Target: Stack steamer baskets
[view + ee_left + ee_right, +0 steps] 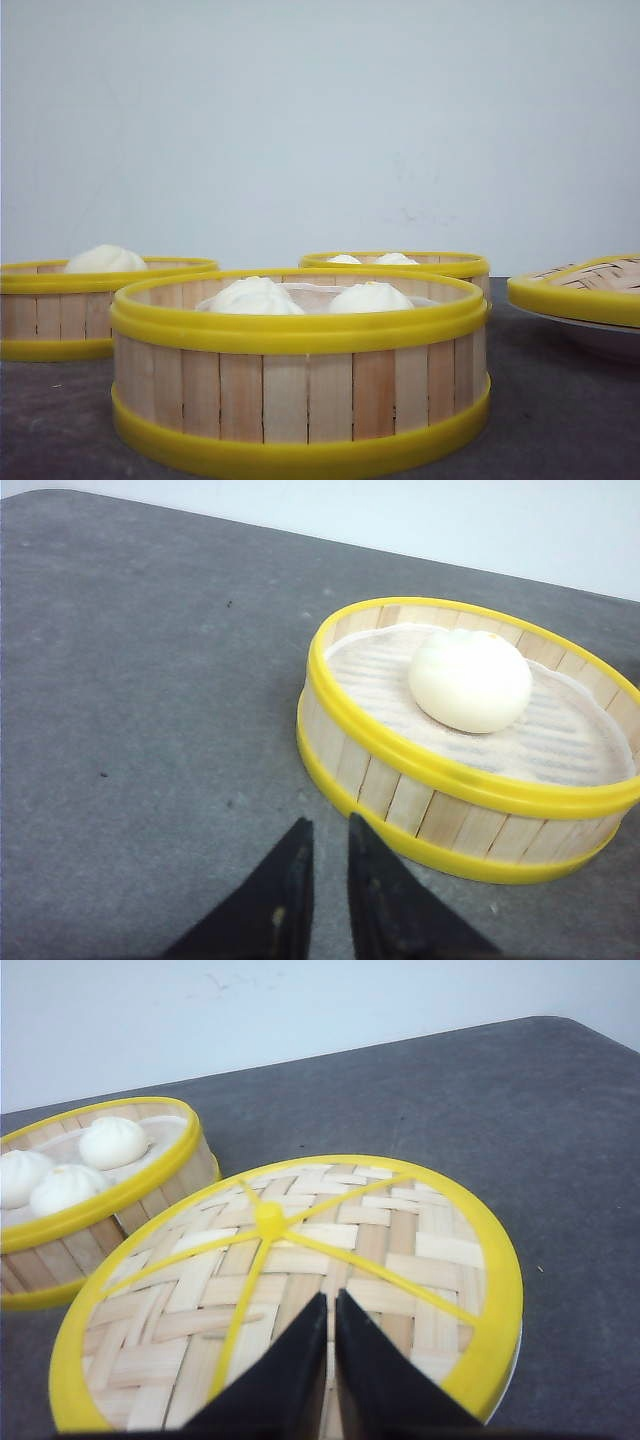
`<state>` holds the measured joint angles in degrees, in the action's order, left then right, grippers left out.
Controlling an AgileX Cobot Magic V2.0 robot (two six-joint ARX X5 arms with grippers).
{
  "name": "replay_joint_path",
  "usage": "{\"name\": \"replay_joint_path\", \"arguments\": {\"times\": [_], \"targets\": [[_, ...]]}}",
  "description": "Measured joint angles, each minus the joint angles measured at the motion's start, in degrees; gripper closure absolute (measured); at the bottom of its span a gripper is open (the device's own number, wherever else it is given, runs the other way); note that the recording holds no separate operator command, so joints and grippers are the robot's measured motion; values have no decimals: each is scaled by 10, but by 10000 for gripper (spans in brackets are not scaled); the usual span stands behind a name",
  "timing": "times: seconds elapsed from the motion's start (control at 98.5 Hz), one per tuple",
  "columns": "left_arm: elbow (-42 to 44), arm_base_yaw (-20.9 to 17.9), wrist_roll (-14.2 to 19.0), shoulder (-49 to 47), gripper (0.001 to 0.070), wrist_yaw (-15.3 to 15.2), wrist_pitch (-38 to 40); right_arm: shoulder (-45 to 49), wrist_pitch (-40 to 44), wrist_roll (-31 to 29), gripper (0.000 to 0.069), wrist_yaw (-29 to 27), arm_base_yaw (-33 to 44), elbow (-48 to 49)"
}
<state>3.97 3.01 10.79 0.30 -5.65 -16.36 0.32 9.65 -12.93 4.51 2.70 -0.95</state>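
Nothing was stacked yet: three steamer baskets sat apart on the dark table (560, 420). The left basket (470, 780), with one white bun (470, 680) in it, lay just ahead of the left gripper (325, 855) and a bit to one side. Its fingers were nearly together and held nothing. The right gripper (330, 1325) hung over the woven lid (400, 1250), fingers almost touching, empty too. I think the left arm was nearer a basket, so it would likely go first.
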Motion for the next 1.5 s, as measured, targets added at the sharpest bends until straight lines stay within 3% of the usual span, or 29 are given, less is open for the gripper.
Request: {"name": "replay_joint_path", "arguments": {"times": [0.406,0.761,0.924,1.025,1.188,1.401,1.452,1.503], "targets": [[0,0,1,0,674,0,0,0,0,0,681,0,0,0],[-3,0,89,5,679,0,31,2,-25,-75,682,-2,0,-12],[75,0,112,66,679,11,29,56,-23,-87,682,-38,0,-102],[160,0,105,133,679,11,29,123,-17,-75,682,-44,0,-178],[315,0,60,263,679,16,4,251,50,-22,682,-35,0,-328],[475,0,5,391,677,50,-45,372,149,49,682,5,0,-493],[485,0,2,406,654,56,-47,387,158,58,682,16,0,-510],[486,1,-1,414,586,58,-50,396,160,64,681,23,-3,-514]]}}
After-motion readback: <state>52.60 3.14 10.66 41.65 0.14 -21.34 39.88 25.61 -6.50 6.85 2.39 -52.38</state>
